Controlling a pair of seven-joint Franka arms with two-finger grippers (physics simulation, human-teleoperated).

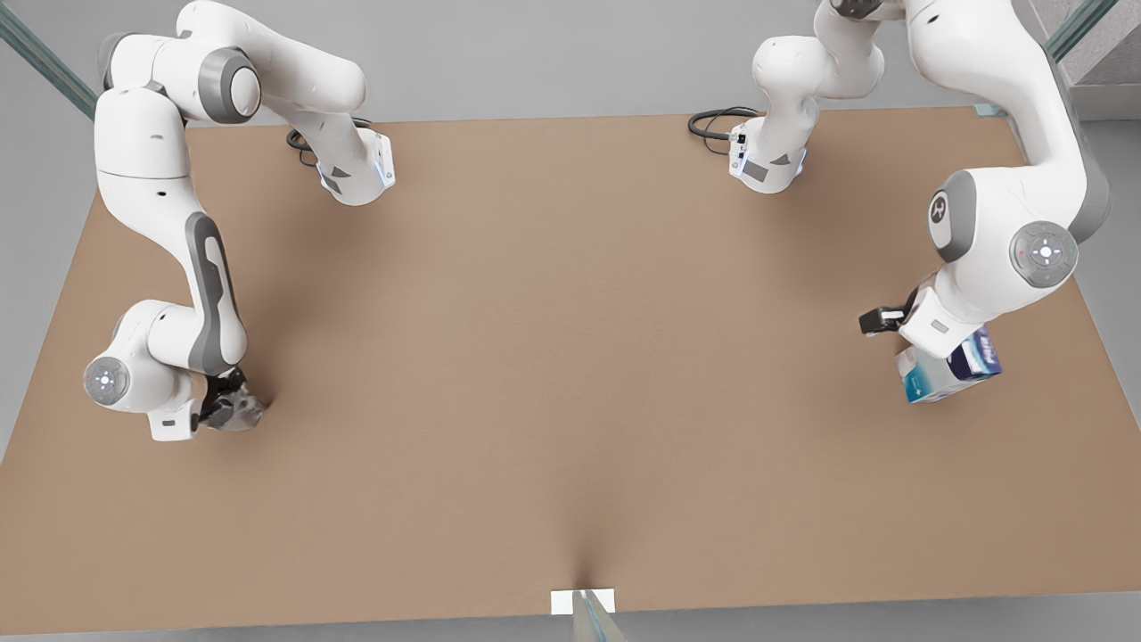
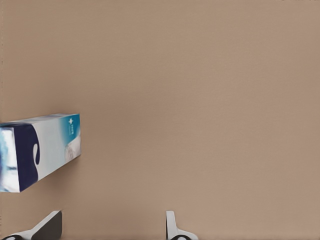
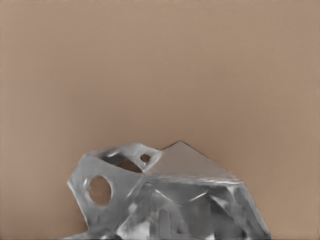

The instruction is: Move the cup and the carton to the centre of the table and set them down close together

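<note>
Grey-white faceted cup: looks rigid, light, best pinched across flat facets, right gripper at it, closure indiscernible; printed carton: probably light card, left gripper spread wide beside it.

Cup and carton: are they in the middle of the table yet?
Not yet, nothing looks finished. The small, faceted pale grey cup is far over on the front view's left, with the right gripper down at it. The white, blue and teal box-shaped carton is far on the right; the left gripper is open beside it. Left to do: bring both to the middle of the plain light brown table.
</note>
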